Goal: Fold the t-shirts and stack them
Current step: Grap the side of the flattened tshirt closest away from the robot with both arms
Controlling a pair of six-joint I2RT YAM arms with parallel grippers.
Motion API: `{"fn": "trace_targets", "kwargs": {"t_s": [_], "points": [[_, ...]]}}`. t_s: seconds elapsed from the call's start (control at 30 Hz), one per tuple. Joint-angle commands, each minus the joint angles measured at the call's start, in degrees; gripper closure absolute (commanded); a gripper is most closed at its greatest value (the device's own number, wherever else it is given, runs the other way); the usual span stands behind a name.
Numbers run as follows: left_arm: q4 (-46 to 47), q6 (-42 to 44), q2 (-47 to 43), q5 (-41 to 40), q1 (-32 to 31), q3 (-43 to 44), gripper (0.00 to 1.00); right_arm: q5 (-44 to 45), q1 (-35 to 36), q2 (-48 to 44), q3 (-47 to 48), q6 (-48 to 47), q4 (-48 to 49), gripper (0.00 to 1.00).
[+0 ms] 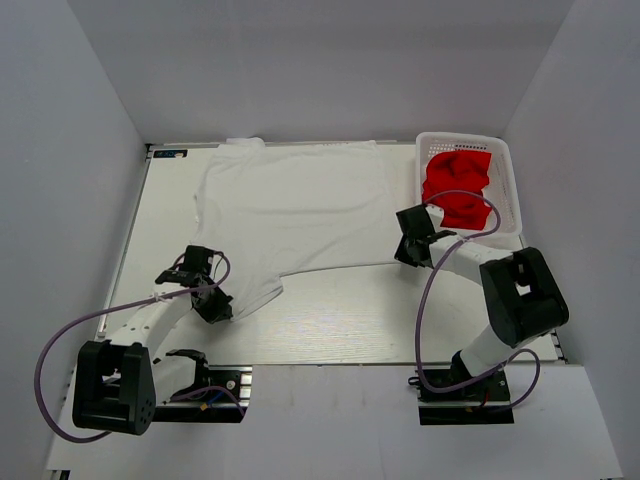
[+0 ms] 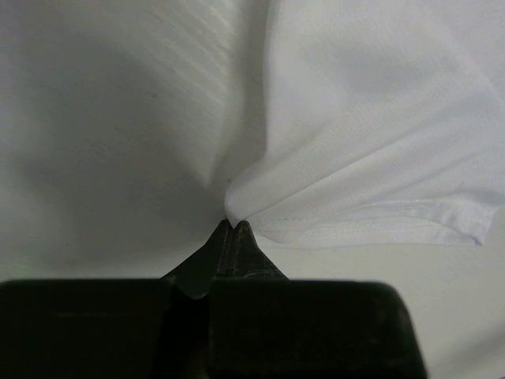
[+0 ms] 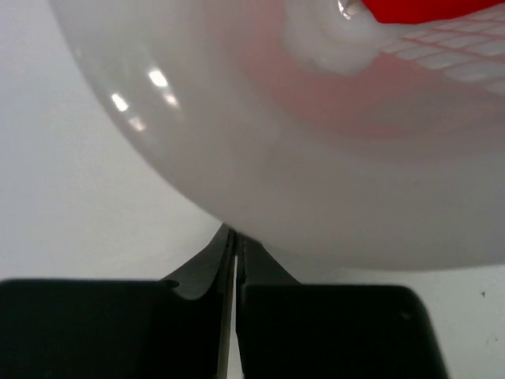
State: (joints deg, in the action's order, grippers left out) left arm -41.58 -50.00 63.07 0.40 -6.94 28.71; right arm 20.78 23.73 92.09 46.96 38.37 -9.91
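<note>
The large white t-shirt (image 1: 300, 210) lies spread flat across the back middle of the table. My left gripper (image 1: 222, 308) is at its near left corner and is shut on a pinch of the hem; in the left wrist view the white cloth (image 2: 355, 158) rises from my closed tips (image 2: 233, 225). The red t-shirt (image 1: 458, 185) lies bunched in the white lattice basket (image 1: 505, 180) and shows at the top of the right wrist view (image 3: 426, 9). My right gripper (image 1: 412, 240) is shut beside the shirt's near right corner, with its tips (image 3: 235, 234) just short of the basket's rounded corner (image 3: 316, 174). No cloth shows between them.
The basket stands at the back right, close to my right gripper. Grey walls enclose the table on three sides. Purple cables loop from both arms. Bare white table (image 1: 380, 320) lies in front of the shirt.
</note>
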Motion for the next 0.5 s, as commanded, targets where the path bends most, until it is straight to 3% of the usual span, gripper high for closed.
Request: {"fn": "trace_targets", "kwargs": {"t_s": [0.0,0.23,0.47], "points": [[-2.71,-0.01,0.21,0.91,-0.18,1.70,1.00,-3.54,0.35,-2.34,-3.10,0.40,0.16,1.00],[-4.13,-0.54,-0.58,3.20,-0.18,2.22,1.00,-4.95,0.79,-7.45,-6.62,-2.06,-2.31,1.00],[0.88,3.85,1.87,7.76,-0.18,10.47,1.00,-9.69,1.41,-5.97,-1.80,-5.41,-2.48,1.00]]}}
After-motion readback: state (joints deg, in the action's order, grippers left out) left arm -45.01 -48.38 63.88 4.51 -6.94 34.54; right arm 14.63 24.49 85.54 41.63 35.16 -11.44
